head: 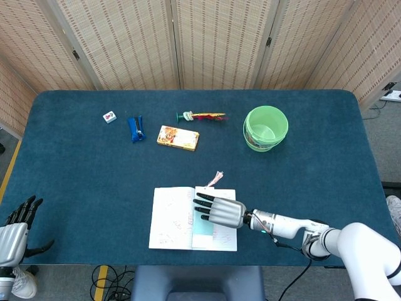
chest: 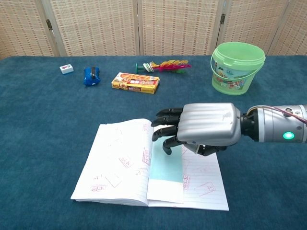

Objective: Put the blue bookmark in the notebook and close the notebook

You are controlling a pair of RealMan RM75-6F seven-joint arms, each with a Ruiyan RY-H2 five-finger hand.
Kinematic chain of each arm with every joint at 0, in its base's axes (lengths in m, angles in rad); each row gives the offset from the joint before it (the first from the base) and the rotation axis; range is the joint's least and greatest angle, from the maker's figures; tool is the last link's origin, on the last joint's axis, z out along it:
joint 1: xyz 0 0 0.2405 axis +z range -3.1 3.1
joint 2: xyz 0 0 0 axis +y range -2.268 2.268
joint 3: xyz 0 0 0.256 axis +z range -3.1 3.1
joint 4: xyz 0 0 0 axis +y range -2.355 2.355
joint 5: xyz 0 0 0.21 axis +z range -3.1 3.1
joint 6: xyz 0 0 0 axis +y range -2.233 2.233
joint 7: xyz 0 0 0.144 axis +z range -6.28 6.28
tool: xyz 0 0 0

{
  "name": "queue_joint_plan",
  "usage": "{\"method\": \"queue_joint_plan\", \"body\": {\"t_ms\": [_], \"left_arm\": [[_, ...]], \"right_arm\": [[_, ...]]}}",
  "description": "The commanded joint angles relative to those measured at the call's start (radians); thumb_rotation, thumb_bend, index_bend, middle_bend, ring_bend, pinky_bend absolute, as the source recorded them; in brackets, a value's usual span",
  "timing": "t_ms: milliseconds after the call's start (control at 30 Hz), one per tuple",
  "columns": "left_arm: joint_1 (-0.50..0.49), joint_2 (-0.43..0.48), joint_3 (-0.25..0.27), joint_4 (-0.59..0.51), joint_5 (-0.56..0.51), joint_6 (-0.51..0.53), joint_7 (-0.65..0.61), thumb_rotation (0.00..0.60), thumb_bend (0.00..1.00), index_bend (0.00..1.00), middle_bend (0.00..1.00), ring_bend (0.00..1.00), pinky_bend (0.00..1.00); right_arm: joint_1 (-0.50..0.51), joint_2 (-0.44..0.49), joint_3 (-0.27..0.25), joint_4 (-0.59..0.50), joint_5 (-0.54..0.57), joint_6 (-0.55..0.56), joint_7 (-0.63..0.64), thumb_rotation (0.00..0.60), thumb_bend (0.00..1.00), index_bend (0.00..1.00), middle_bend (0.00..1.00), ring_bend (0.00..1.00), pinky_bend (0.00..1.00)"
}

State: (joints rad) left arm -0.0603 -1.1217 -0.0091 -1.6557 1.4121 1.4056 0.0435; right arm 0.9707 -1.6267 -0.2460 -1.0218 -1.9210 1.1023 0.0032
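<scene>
The notebook (head: 172, 227) (chest: 115, 167) lies open near the table's front edge. A pale blue bookmark (head: 203, 226) (chest: 166, 168) lies flat along its spine, and its pink tassel (head: 215, 178) sticks out past the top edge. My right hand (head: 220, 211) (chest: 201, 129) hovers palm down over the right page and the bookmark's upper end, fingers slightly curled and holding nothing. My left hand (head: 15, 229) hangs off the table's front left corner, fingers apart and empty; only the head view shows it.
A green bucket (head: 265, 128) (chest: 238, 67) stands at the back right. Along the back lie a feathered shuttlecock toy (head: 202, 116), a yellow box (head: 178, 138) (chest: 136, 82), a blue object (head: 135, 128) and a small white tile (head: 109, 116).
</scene>
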Motion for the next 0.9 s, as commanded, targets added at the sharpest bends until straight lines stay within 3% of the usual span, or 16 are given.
{"method": "queue_joint_plan", "body": {"t_ms": [33, 433, 900], "left_arm": [[0.0, 0.0, 0.0, 0.0, 0.001, -0.001, 0.001, 0.6, 0.2, 0.04, 0.0, 0.08, 0.16], [-0.003, -0.003, 0.0, 0.005, -0.001, -0.007, -0.001, 0.6, 0.2, 0.04, 0.0, 0.08, 0.16], [-0.003, -0.005, 0.001, 0.009, 0.0, -0.008, -0.005, 0.6, 0.19, 0.04, 0.0, 0.08, 0.16]], "right_arm": [[-0.009, -0.008, 0.007, 0.003, 0.004, 0.0, -0.005, 0.6, 0.91, 0.37, 0.12, 0.0, 0.04], [-0.058, -0.04, 0.03, 0.008, 0.025, 0.011, -0.028, 0.6, 0.91, 0.37, 0.05, 0.0, 0.0], [-0.079, -0.059, 0.028, 0.024, 0.009, 0.01, -0.034, 0.6, 0.91, 0.37, 0.04, 0.0, 0.0]]}}
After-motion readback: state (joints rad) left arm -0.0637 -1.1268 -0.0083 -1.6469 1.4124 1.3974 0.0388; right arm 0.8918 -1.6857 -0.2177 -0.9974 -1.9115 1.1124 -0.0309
